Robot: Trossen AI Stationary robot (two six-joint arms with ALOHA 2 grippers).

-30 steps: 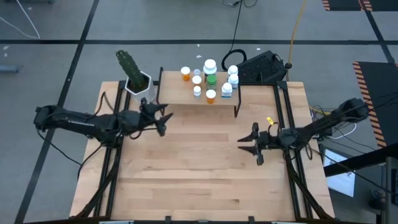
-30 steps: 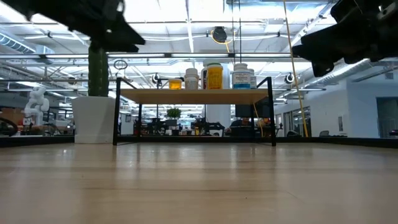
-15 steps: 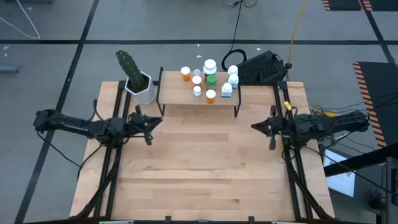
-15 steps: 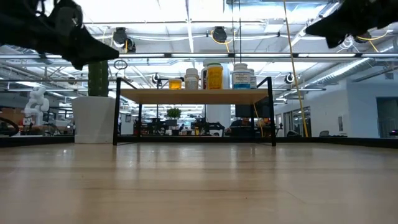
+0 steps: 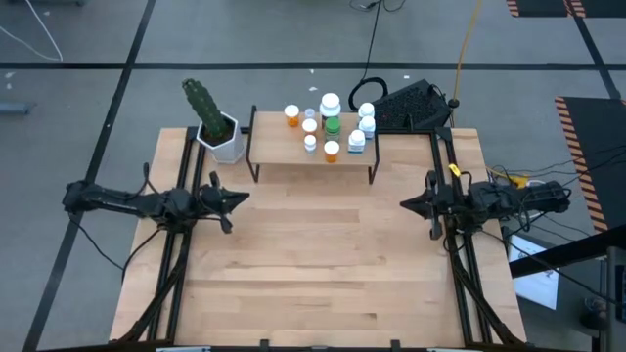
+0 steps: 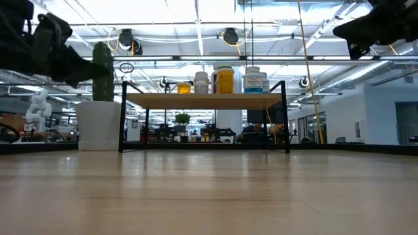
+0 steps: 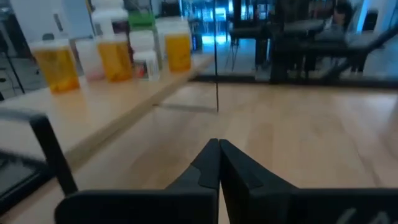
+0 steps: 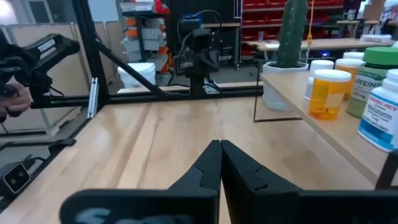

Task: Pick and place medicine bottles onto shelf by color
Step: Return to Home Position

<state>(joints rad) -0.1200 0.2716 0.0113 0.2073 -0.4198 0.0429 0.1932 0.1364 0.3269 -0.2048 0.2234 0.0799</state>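
Both arms had drawn back toward their own sides of the table since the earlier frames, leaving its middle. The left gripper hung above the left side of the table, well short of the shelf. Its fingers were pressed together and held nothing. The right gripper hung above the right side, also with its fingers together and holding nothing. The medicine bottles stood upright in a cluster on the shelf at the table's far edge. Orange ones were toward the left and front, a green one sat mid-cluster, and blue-white ones were on the right. A potted cactus stood just beside the shelf's left end.
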